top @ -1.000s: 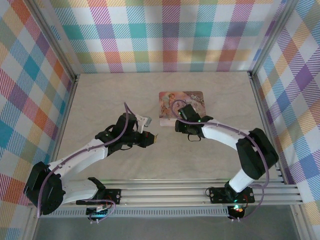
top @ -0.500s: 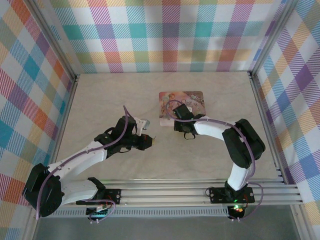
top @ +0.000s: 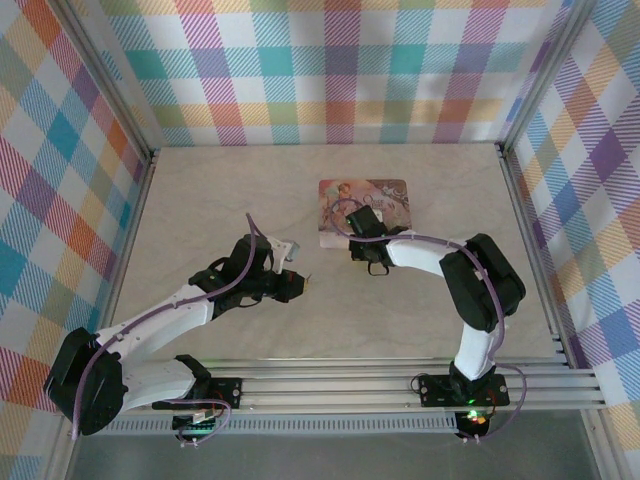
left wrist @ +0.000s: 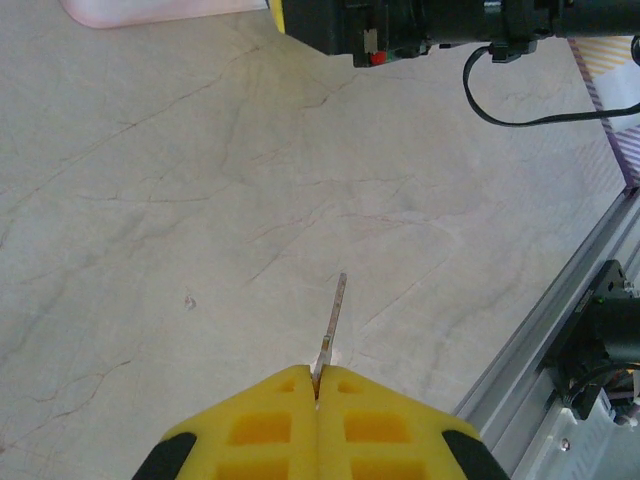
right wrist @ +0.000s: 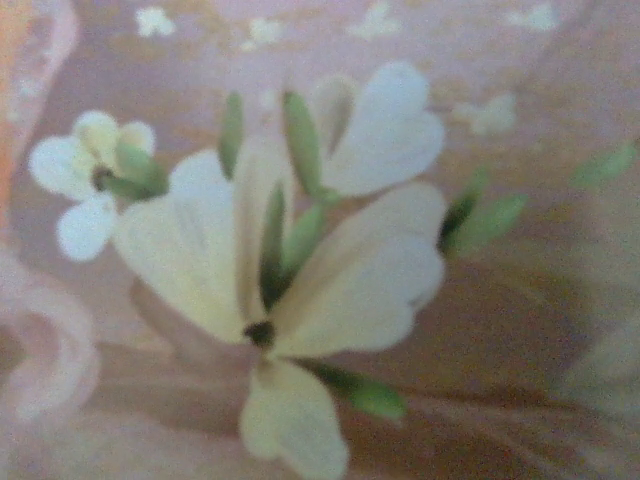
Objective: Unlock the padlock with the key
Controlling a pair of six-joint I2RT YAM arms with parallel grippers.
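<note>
My left gripper (left wrist: 317, 378) is clenched tight on the key (left wrist: 334, 312). The yellow pads are pressed together, and the thin grey blade sticks straight out ahead of them, well above the pale table (top: 220, 200). That hand has barely shifted over the last second and waits near the middle of the table, well short of the pink fairy-picture box (top: 385, 195). The change is on my other side. My right arm has folded in, its elbow swinging towards the box, and the right gripper (top: 356, 250) now sits lower and closer over the box's near edge than a moment ago. My right wrist camera is so close to the lid that I get just a blurred white flower print (right wrist: 300, 250) and none of my own fingers, so I cannot tell whether that hand is spread, closing, or already gripping something. I can't pick out the padlock; I judge it is hidden beneath my right wrist at the box's near edge. If so, the right hand is settling to steady the lock or the box. The next job would then fall to my left hand: carry the key across, line up the blade, and find a very small keyhole. A slight tilt of the blade would make it miss.
</note>
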